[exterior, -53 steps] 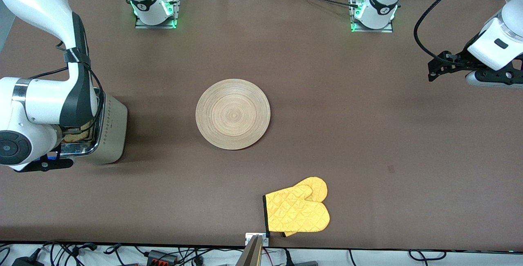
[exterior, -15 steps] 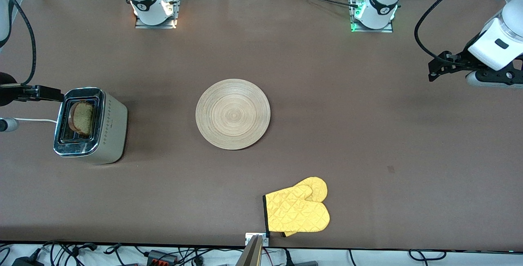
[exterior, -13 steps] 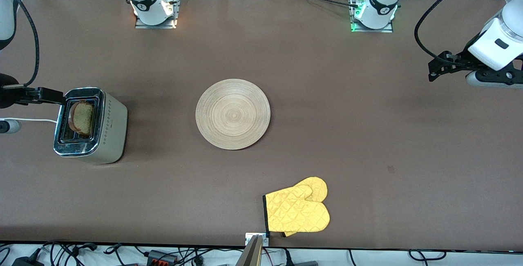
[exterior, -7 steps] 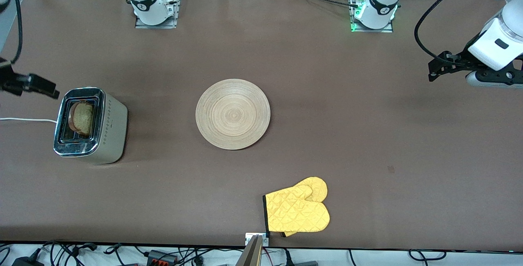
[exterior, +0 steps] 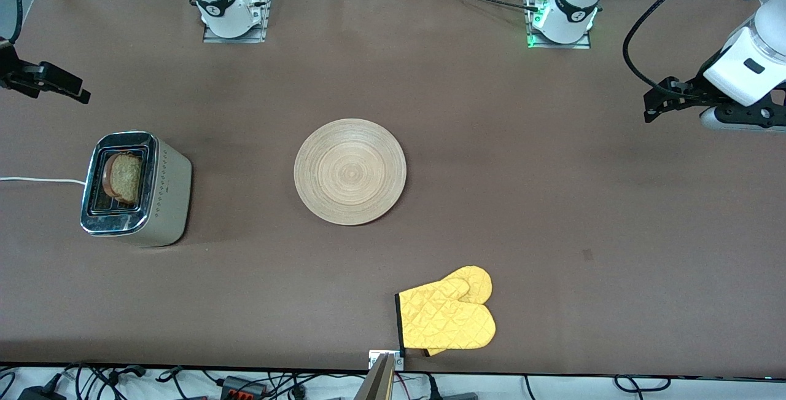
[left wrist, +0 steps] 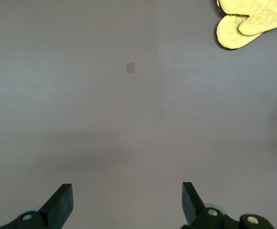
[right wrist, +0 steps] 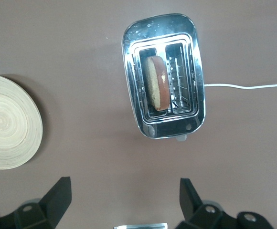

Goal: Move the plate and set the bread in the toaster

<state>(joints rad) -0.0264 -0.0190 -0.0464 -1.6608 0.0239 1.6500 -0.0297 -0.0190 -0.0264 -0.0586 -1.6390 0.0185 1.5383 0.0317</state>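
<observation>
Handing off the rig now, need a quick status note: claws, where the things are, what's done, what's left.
Right claw: open, empty, up over the table at the right arm's end, near the toaster.
Left claw: open, empty, waiting over bare table at the left arm's end.
Bread: standing in one toaster slot, top edge still showing.
Plate: mid-table, empty.
Yellow oven mitt: near the front edge, untouched.
Done: bread is in the toaster. Left: nothing obvious; whether the plate sits where it should, I cannot tell.
</observation>
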